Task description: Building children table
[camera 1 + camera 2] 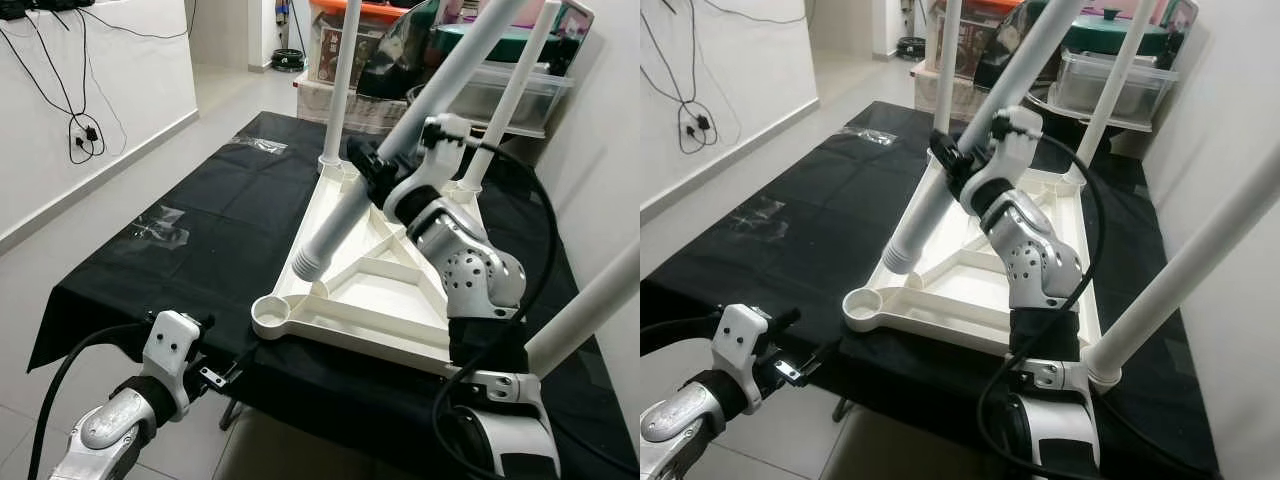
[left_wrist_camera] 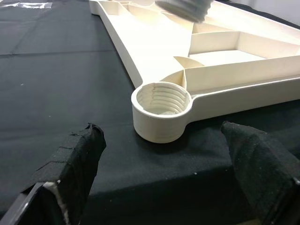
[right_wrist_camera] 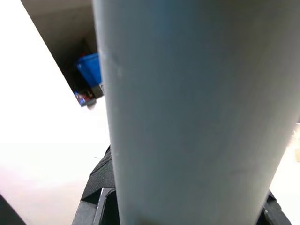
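Note:
The white plastic tabletop [image 1: 385,290] lies upside down on a black cloth. Three white legs stand in its corners: back left [image 1: 340,90], back right [image 1: 510,100] and front right [image 1: 590,305]. The front-left threaded socket [image 2: 161,105] holds nothing. My right gripper [image 1: 365,165] is shut on the fourth leg [image 1: 345,220], which is tilted. Its threaded end [image 1: 305,265] hangs a little above and behind that socket. In the right wrist view, the leg [image 3: 187,112] is pressed close. My left gripper [image 1: 225,372] is open, low at the table's front edge, and faces the socket from a short distance with its fingers [image 2: 75,164] apart.
Clear plastic wrappers [image 1: 160,222] lie on the cloth [image 1: 200,250] at the left. Storage boxes and a green lid [image 1: 500,90] are stacked behind the table. A white wall with hanging cables [image 1: 85,130] runs along the left, and another wall stands close on the right.

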